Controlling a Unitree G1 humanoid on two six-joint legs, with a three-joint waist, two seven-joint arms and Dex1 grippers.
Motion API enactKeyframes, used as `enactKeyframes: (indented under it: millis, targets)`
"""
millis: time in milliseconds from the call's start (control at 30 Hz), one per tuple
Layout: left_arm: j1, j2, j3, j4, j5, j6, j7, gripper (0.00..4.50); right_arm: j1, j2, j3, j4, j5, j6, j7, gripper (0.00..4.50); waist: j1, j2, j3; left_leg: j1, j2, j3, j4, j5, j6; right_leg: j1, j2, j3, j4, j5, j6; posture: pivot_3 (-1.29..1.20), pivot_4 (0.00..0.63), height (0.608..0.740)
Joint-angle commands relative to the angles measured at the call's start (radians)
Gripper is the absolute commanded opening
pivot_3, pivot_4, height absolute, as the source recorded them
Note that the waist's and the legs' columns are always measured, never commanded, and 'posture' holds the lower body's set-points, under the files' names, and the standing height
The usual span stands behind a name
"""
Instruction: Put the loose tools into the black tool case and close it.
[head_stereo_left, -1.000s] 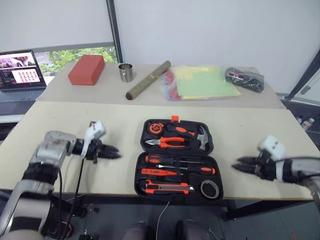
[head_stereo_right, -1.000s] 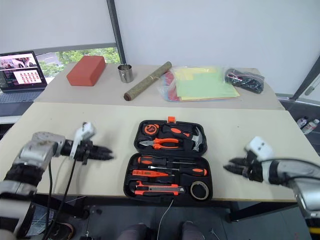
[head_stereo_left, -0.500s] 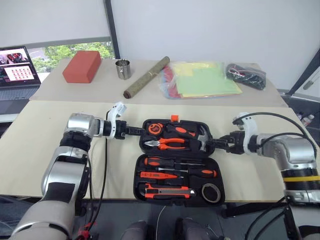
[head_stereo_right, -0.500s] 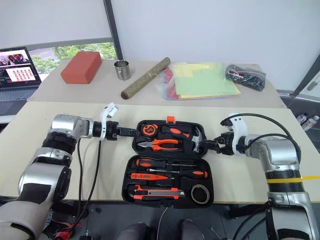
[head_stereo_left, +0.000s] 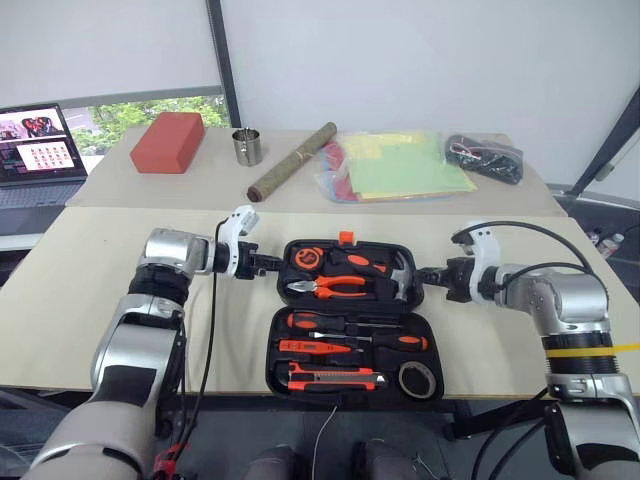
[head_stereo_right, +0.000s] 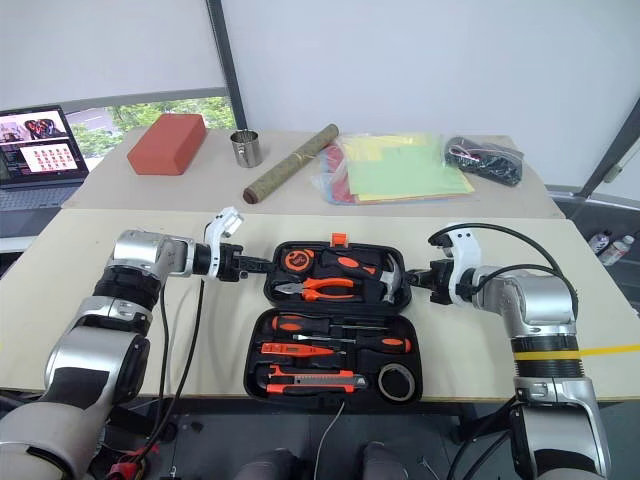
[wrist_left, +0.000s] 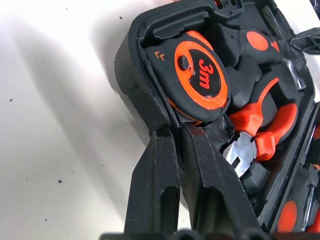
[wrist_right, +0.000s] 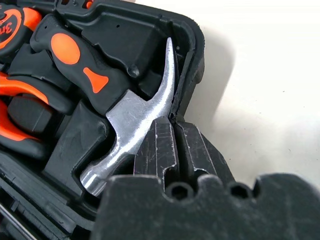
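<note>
The black tool case (head_stereo_left: 276, 348) lies open and flat on the near table. Its near half holds two screwdrivers (head_stereo_left: 345, 321) (head_stereo_left: 392, 341), the orange tester screwdriver (head_stereo_left: 312, 347) and the utility knife (head_stereo_left: 335, 378) in their slots. The far half holds a tape measure (wrist_left: 200, 75), pliers (head_stereo_left: 335, 287) and a hammer (wrist_right: 132, 122). My left gripper (wrist_left: 175, 132) is shut on the far half's left rim, beside the tape measure. My right gripper (wrist_right: 173, 125) is shut on its right rim, by the hammer head.
On the back table stand a red block (head_stereo_left: 167, 141), a metal cup (head_stereo_left: 247, 147), a long brown roll (head_stereo_left: 293, 160), a plastic bag of coloured sheets (head_stereo_left: 400, 165) and a black bag of cables (head_stereo_left: 485, 158). A laptop (head_stereo_left: 40, 150) sits far left.
Both grippers came in from the table's sides to the far half of the case and closed on its left and right rims.
</note>
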Motion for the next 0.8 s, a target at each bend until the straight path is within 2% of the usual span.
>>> enactKeyframes:
  millis: [33, 133, 267, 400, 533, 667, 800]
  targets:
    - [0.02, -0.028, 0.092, -0.101, -0.074, -0.049, 0.033, 0.05, -0.024, 0.023, -0.071, -0.112, -0.006, -0.149, -0.044, 0.05, -0.003, 0.0, 0.0, 0.0, 0.0, 0.001, 0.0, 0.0, 0.0, 0.0, 0.0, 0.0, 0.0, 0.0, 0.0, 0.0, 0.15, 0.736]
    - [0.014, -0.047, 0.176, -0.126, -0.092, -0.129, 0.122, 0.05, -0.05, 0.053, -0.11, -0.146, -0.025, -0.189, -0.128, 0.05, 0.0, 0.0, 0.001, -0.005, 0.0, 0.001, 0.0, 0.001, -0.002, -0.005, 0.0, 0.001, 0.001, 0.001, -0.001, 0.0, 0.15, 0.736]
    - [0.032, -0.06, 0.239, -0.21, -0.108, -0.363, 0.163, 0.05, -0.009, 0.043, -0.11, -0.239, -0.079, -0.332, -0.158, 0.05, 0.001, 0.0, 0.001, -0.018, -0.004, 0.001, -0.001, 0.007, -0.001, -0.02, -0.001, 0.0, 0.004, 0.002, -0.003, 0.0, 0.15, 0.736]
    - [0.118, -0.052, 0.2, -0.298, -0.071, -0.54, 0.13, 0.05, 0.094, 0.041, -0.088, -0.316, -0.121, -0.427, -0.16, 0.05, -0.002, 0.0, 0.001, -0.017, -0.005, 0.001, -0.009, 0.01, 0.003, -0.022, 0.005, -0.005, 0.005, 0.002, -0.003, 0.0, 0.15, 0.736]
    - [0.256, -0.045, 0.157, -0.393, -0.011, -0.761, 0.141, 0.05, 0.228, 0.076, -0.079, -0.374, -0.206, -0.632, -0.207, 0.05, -0.006, 0.0, 0.001, -0.016, -0.006, 0.001, -0.017, 0.011, 0.004, -0.022, 0.007, -0.008, 0.0, 0.002, -0.004, 0.0, 0.15, 0.736]
    - [0.366, -0.053, 0.158, -0.485, 0.012, -0.86, 0.217, 0.05, 0.373, 0.082, -0.052, -0.399, -0.337, -0.882, -0.247, 0.05, -0.004, 0.0, 0.001, -0.012, -0.006, 0.001, -0.02, 0.011, 0.004, -0.016, 0.007, -0.008, -0.003, 0.001, -0.003, 0.0, 0.15, 0.736]
    - [0.487, -0.045, 0.188, -0.622, -0.024, -0.781, 0.28, 0.05, 0.55, 0.102, -0.061, -0.487, -0.368, -0.995, -0.251, 0.05, -0.003, 0.0, 0.001, -0.006, -0.006, 0.001, -0.02, 0.01, 0.003, -0.012, 0.005, -0.005, -0.005, 0.0, -0.002, 0.0, 0.15, 0.736]
